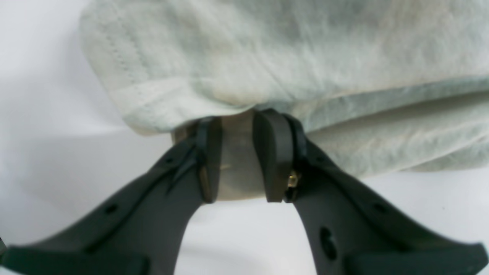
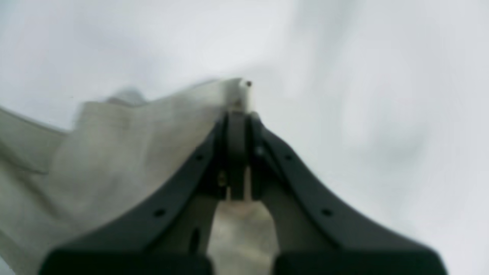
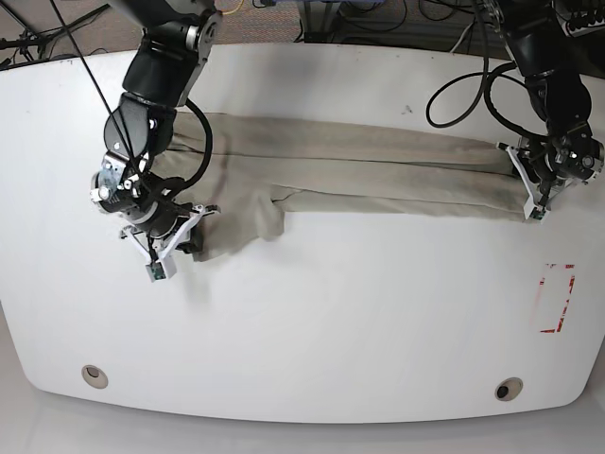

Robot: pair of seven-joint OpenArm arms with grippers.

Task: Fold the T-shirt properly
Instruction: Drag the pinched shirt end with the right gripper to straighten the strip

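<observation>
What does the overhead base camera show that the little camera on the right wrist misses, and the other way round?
Only the base view shows the whole T-shirt stretched in a long band across the white table, both arms, the left gripper at the shirt's far end, and a red marked rectangle.

Only the right wrist view shows, close up though blurred, the right gripper with its jaws shut on a pinched fold of cloth.

Both show the beige shirt, the right gripper at its edge, and the pale tabletop.
</observation>
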